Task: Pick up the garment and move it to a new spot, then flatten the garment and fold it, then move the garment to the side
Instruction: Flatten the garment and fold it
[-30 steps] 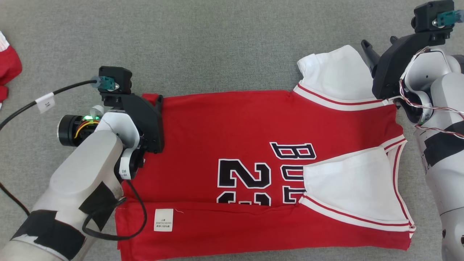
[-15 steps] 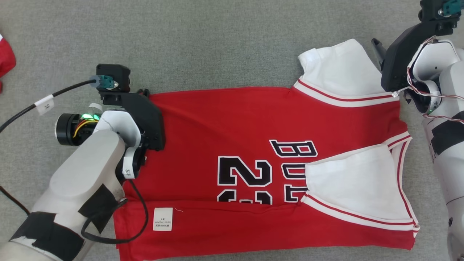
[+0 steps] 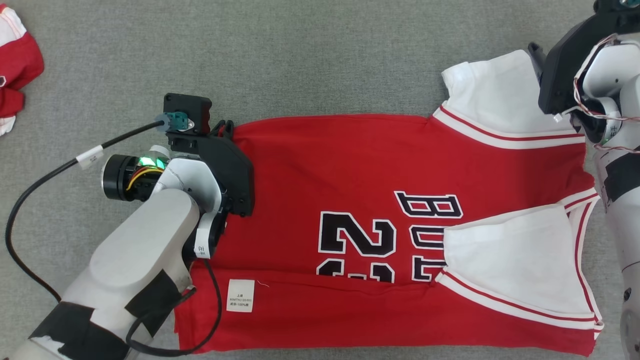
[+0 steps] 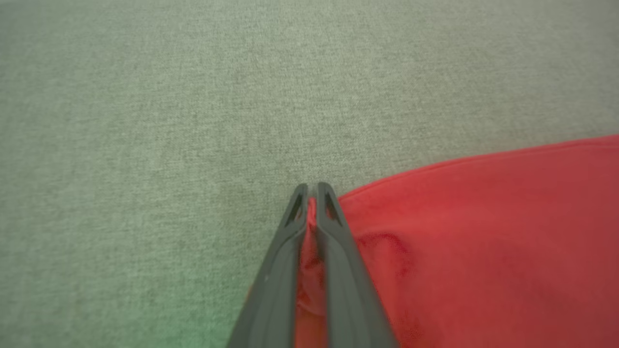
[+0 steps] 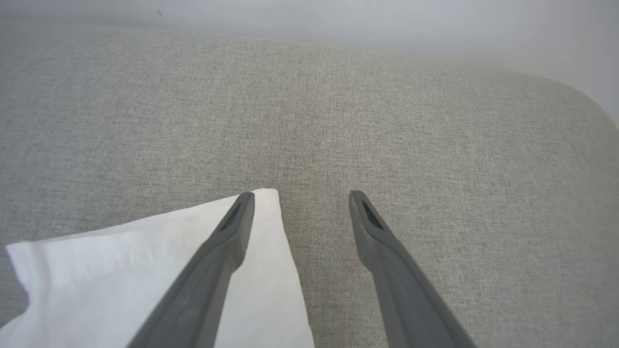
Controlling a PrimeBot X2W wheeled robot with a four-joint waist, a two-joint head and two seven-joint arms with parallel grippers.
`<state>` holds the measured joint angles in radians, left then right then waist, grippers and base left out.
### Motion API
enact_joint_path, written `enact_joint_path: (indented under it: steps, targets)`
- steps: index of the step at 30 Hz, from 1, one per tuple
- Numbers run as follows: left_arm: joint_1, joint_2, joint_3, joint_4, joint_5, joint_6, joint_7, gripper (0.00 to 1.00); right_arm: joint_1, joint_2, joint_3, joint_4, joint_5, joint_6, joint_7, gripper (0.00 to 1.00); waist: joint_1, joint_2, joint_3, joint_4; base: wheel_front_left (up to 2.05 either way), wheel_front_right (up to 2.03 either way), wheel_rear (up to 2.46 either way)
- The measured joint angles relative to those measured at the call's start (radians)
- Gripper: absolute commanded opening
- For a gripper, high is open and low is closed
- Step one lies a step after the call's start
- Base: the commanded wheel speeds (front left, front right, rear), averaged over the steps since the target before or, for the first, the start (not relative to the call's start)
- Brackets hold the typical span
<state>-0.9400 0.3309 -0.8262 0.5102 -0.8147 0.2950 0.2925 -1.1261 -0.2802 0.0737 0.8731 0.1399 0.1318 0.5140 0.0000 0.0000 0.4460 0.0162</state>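
- Your left gripper [image 4: 312, 186] is clenched on the jersey [image 3: 350, 165]. In the left wrist view a pinch of red cloth shows between its two fingers, right up to the tips.
- In the head view that grip sits at the jersey's far left corner, where the red edge meets the grey surface [image 3: 320, 60].
- A black cable [image 3: 50, 170] loops from your left wrist out over the surface and back under the forearm.
- Your right gripper [image 5: 300, 195] stands released, its fingers spread wide. One finger lies over the tip of the white sleeve [image 5: 121, 270], the other over bare surface. You cannot tell from these views whether either touches down.
- The jersey lies spread sideways across the surface before you, neck end toward your right, black lettering and numerals facing up.
- Its near strip is folded over, showing a white label [image 3: 240, 295].
- A second white sleeve [image 3: 505, 255] is folded across the lettering at the near right.
- A second garment [image 3: 17, 65], red and white, lies bunched at the far left, well apart from the jersey.
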Motion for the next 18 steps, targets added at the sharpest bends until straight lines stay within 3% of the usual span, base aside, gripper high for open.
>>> enact_joint_path:
  steps: [10, 18]
  targets:
    - [0.014, -0.009, -0.007, -0.034, 0.002, 0.008, -0.011, 0.00, 0.015, -0.014, -0.021, 0.033, -0.032, 0.000, 0.034, 1.00, 0.0000, 0.0000, 0.008, 0.028, 0.00, 0.00, 0.00]
    - [0.006, -0.026, -0.011, -0.047, 0.003, 0.008, -0.020, 0.00, 0.015, -0.011, -0.017, 0.046, 0.007, 0.000, 0.081, 1.00, -0.0001, -0.0001, 0.034, 0.052, 0.00, 0.00, 0.00]
